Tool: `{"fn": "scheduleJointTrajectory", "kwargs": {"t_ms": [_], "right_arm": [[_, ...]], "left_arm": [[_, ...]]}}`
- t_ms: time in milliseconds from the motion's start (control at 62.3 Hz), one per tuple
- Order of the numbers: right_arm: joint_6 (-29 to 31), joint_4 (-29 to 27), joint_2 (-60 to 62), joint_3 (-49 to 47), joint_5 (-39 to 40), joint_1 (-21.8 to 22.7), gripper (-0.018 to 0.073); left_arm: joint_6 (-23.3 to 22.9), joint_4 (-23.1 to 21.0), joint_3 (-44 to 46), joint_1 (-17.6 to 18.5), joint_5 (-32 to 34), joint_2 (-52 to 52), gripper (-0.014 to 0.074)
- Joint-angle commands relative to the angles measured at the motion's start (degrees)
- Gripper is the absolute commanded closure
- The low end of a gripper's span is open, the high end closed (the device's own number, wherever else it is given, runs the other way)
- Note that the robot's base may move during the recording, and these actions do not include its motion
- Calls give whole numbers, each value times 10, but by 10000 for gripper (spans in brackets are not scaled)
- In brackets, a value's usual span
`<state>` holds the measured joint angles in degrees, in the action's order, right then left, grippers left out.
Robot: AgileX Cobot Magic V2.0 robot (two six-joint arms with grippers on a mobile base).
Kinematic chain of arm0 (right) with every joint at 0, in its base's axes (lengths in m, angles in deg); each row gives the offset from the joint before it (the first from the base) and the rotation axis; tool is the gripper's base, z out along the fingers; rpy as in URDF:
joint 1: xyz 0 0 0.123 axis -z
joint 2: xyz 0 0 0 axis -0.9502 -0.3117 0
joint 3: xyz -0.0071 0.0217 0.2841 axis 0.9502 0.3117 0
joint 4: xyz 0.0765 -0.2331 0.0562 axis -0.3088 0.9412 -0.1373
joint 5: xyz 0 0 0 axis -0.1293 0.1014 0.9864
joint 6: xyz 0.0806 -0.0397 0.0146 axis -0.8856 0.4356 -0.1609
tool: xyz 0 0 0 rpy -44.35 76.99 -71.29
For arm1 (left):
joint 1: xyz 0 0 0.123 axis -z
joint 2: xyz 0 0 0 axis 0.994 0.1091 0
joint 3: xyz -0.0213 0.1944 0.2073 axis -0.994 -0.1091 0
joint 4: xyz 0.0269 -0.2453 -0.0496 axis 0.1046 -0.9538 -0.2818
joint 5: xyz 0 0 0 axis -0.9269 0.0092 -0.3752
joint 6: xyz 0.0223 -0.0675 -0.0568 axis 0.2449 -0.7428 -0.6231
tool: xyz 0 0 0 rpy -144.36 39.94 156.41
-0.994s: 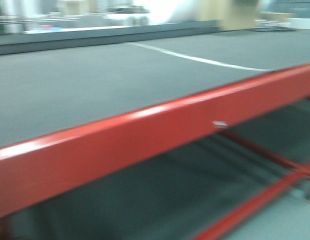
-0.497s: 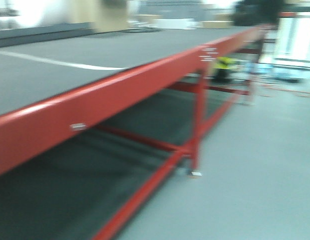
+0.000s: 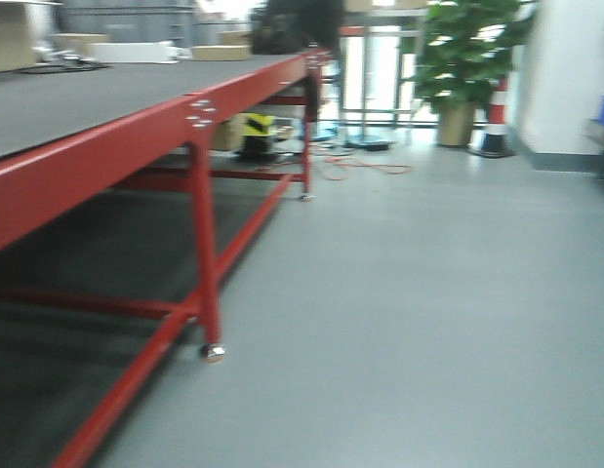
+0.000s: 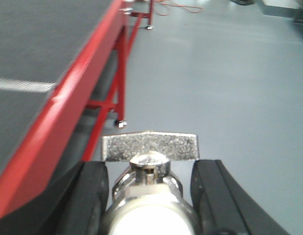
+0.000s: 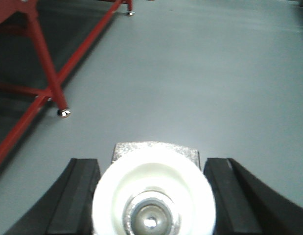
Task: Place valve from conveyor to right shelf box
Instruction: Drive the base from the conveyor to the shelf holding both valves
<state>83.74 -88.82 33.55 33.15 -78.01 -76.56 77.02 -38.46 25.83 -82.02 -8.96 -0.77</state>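
**Two valves in hand, shelf box barely in sight**

Two valves are off the belt, one per arm. The left end effector [image 4: 151,188] is clenched on the first valve [image 4: 149,164], its black fingers flanking the metal body with the grey handle crosswise in front. The right end effector [image 5: 151,188] is clenched on the second valve [image 5: 151,196], seen end-on as a white disc with a metal centre.

The conveyor [image 3: 77,97], dark grey in a red frame [image 3: 106,151], lies to the left in the front view. Open floor [image 3: 428,292] lies ahead.

This looks like the carrying step: pick-up done, placing not begun. Only the edge of a blue shelf box shows at the far right of the front view, so the next move calls for bringing it into full sight on the right, then lining an arm above it before letting go.

Counted: two valves, two end effectors, one conveyor with two legs [image 3: 206,253] visible, one potted plant [image 3: 467,49], one striped cone [image 3: 497,117].
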Motion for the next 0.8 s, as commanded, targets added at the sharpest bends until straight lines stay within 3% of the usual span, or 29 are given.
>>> {"fn": "scheduleJointTrajectory", "kwargs": {"t_ms": [0, 786], "right_arm": [[2, 7, 7, -5, 48, 3, 727], [2, 7, 7, -5, 48, 3, 727]], "left_arm": [[0, -7, 4, 2, 29, -3, 708], [0, -7, 4, 2, 29, -3, 708]]}}
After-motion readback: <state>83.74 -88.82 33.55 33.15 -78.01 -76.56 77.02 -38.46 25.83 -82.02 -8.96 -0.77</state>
